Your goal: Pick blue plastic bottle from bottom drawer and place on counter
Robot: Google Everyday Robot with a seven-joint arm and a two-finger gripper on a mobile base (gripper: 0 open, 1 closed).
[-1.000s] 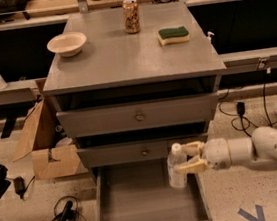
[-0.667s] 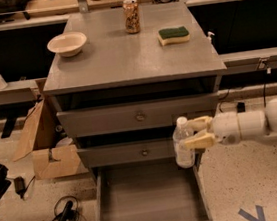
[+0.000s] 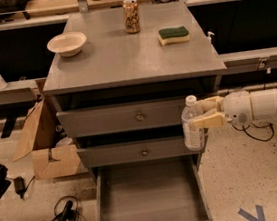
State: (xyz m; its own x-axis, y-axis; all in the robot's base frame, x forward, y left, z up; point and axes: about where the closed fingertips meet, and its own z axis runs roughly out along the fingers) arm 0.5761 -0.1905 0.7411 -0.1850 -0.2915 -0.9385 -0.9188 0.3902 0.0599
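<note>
My gripper reaches in from the right and is shut on the blue plastic bottle, a clear bottle with a white cap. It holds the bottle upright in the air, in front of the right ends of the two closed drawers and above the right side of the open bottom drawer. The bottom drawer is pulled out and its floor shows nothing on it. The counter lies above and to the left of the bottle.
On the counter stand a white bowl at the back left, a brown patterned can at the back middle and a green and yellow sponge at the right. A cardboard box and cables lie on the floor at the left.
My gripper has lifted the bottle up out of the bottom drawer and a little to the right, from the level of the lower closed drawer to the level of the upper one.
</note>
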